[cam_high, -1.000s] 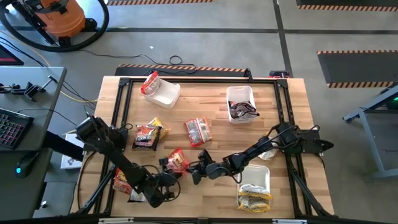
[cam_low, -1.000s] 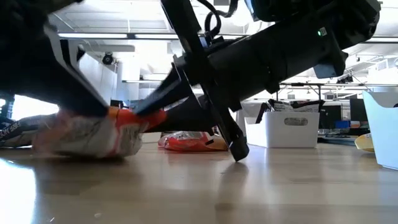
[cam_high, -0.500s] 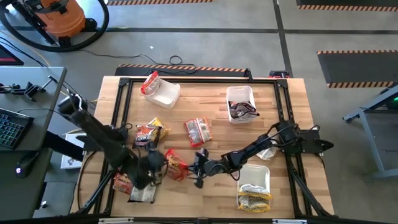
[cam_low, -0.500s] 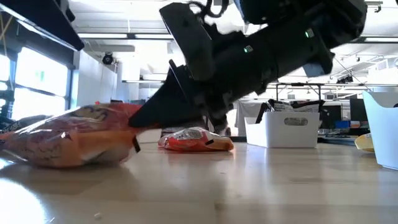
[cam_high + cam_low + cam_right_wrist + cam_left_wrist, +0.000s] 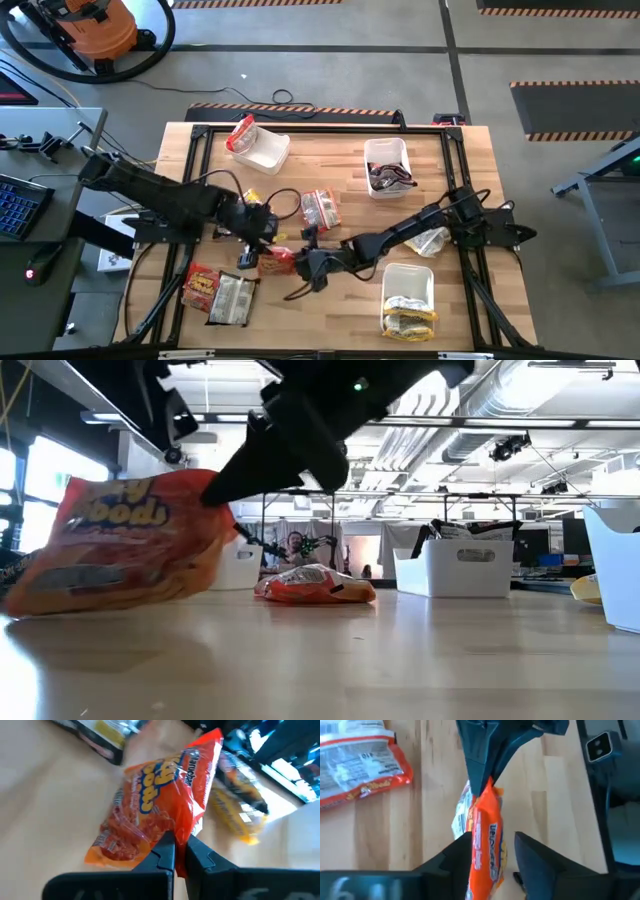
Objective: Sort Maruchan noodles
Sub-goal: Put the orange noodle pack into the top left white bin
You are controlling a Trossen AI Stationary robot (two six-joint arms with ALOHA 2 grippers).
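While the right gripper pinches one edge of the red-orange packet, the pack hangs tilted with its low corner near or on the table, roughly mid-table toward the near edge. Fingers are clenched on the crimped seam only, so the body stays free, probably so the other arm can take it. The left gripper sits right there: its fingers straddle the same packet, jaws parted and not squeezing as far as I can see. I read it as a handoff or regrip, though which direction I can't say. The other noodles are spread out: a red and a silver pack flat at the near left, a brown-yellow one under the left arm, and one lying mid-table. The far left bin has a red pack leaning on its rim, the far right bin holds dark ones, and the near right bin holds yellow-white. Risk: a seam grip is thin, and the pack could slip or swing if the left closes off-centre.
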